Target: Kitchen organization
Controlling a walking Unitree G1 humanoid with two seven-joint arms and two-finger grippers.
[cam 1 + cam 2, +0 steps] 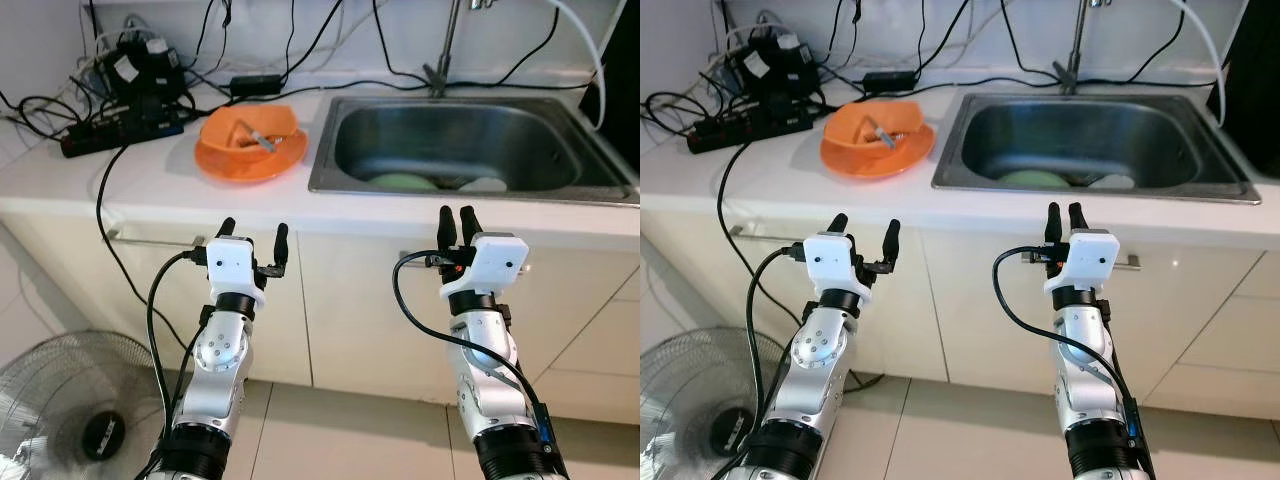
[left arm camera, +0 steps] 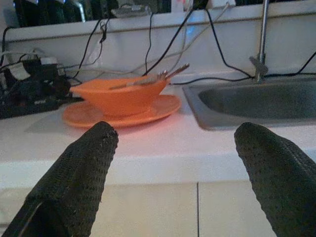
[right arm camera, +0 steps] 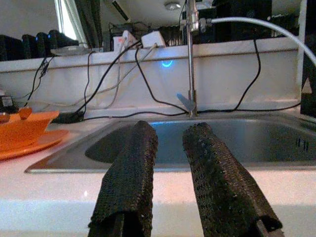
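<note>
1. Facing the cupboard fronts below the counter (image 1: 150, 190), both arms raised, neither carrying anything.
2. Nearest on the left: left gripper (image 1: 254, 240), jaws spread wide and empty, level with the counter edge, short of the orange dishes.
3. Nearest on the right: right gripper (image 1: 456, 226), jaws drawn narrow with a thin gap between them, empty, lined up with the sink (image 1: 595, 185) rim.
4. Low at the left, on the floor: a fan (image 1: 70, 400), well apart from the work.
5. Further in, on the counter just left of the sink: an orange bowl (image 1: 250, 128) seated on an orange plate (image 1: 245, 165), with cutlery (image 1: 262, 138) leaning inside the bowl.
6. Probably light, stiff plastic, smooth and a little slippery; bowl likely free to slide on the plate, cutlery free to tip out.
7. Best hold, by this reading: pinch the bowl's near rim, one jaw inside and one outside, lifted level; plate rim too thin and flat for an easy bite.
8. Down in the sink: a pale green dish (image 1: 405, 183) and a white dish (image 1: 485, 185), partly hidden by the near wall.
9. Farthest back, left corner: a power strip (image 1: 120, 130) amid tangled black cables, near the orange set, worth avoiding.
</note>
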